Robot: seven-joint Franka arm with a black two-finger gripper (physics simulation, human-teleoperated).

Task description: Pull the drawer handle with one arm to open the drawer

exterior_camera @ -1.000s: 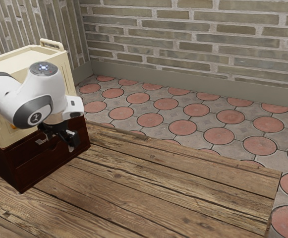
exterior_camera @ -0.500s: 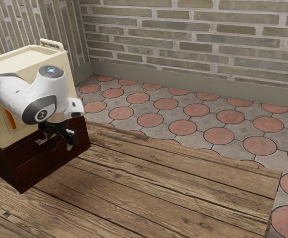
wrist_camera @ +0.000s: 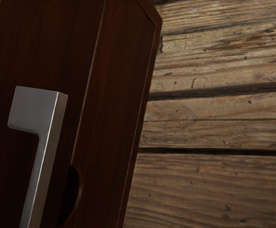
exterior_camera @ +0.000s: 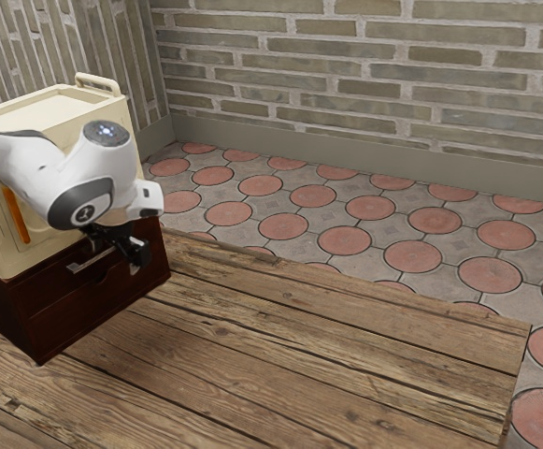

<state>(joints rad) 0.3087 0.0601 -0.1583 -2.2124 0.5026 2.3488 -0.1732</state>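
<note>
Gripper (exterior_camera: 133,251) shifted slightly, near handle (exterior_camera: 92,262); more of the handle visible in exterior view. Can't tell if it's released, clenched or gripping.

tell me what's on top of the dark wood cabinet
A cream case stands on the dark wood cabinet, with an orange strip at its side. The cabinet top beneath the case is covered, and the arm hides part of the case's front.

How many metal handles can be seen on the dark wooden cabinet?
1: the metal handle is on the cabinet's front, above the dark notch. The arm covers part of that front, so others may be hidden.
</note>
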